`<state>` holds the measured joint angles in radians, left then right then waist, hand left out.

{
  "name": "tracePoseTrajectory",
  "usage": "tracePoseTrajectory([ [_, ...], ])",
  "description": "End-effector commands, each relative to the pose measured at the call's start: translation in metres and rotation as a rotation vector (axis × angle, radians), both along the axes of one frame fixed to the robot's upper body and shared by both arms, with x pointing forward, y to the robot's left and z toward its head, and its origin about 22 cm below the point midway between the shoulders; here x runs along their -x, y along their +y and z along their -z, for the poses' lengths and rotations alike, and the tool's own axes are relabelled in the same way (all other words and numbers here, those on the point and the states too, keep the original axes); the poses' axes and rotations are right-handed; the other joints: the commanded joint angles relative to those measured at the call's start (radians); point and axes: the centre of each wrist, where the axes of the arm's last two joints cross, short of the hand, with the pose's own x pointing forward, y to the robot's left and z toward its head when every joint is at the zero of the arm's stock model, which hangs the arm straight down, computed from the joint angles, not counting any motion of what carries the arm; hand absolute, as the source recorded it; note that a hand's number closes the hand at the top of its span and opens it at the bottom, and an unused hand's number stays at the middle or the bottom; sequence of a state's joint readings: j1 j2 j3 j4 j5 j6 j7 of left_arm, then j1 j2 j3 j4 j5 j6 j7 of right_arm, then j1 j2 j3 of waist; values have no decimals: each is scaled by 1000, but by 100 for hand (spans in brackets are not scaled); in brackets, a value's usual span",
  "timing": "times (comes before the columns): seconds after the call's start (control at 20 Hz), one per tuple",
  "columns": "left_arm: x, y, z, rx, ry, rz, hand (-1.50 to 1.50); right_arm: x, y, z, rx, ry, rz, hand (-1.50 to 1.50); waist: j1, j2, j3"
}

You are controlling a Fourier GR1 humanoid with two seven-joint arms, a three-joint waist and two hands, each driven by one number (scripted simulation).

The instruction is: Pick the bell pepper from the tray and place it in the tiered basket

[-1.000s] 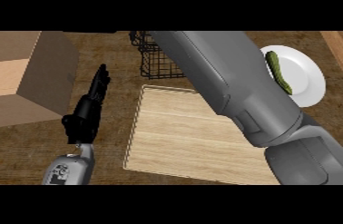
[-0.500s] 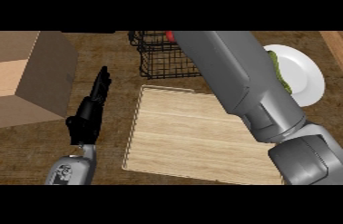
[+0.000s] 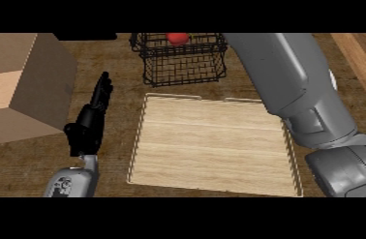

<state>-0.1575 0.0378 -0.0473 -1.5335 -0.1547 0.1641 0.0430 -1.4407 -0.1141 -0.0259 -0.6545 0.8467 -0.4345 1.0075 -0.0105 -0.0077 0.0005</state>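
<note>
The left robot hand (image 3: 91,118) shows at the view's left, above the wooden surface (image 3: 114,73) and just beside the tray's left rim. Its black fingers are straight and held together, pointing up the view toward the basket, with nothing between them. Below it, the grey left forearm (image 3: 71,182) comes in from the lower edge.

The right forearm (image 3: 293,83) is a broad grey shape that runs from the lower right corner up along the tray's right side to the top of the view. The right robot hand itself does not show; whether it is spread or curled cannot be told.

The pepper (image 3: 177,38), red, sits in the upper part of the black wire basket (image 3: 182,64), at the top middle of the view. The basket stands just beyond the far rim of the tray (image 3: 214,146), a pale wooden tray with a raised edge and a bare floor.

A brown box (image 3: 32,83) stands at the left, apart from the left robot hand. No writing or label can be read anywhere.
</note>
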Motion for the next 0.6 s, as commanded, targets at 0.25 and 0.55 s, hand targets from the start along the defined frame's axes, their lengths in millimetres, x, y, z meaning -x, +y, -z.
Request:
tracePoseTrajectory([
  [0.25, 16, 21, 12, -4, 27, -83, 0, 25, -70, 24, -252, -69, 73, -150, -79, -33, 2],
  [0.55, 25, 29, 19, -11, 39, -117, 0, 71, -132, 62, -277, -88, 43, -150, -106, -34, 2],
])
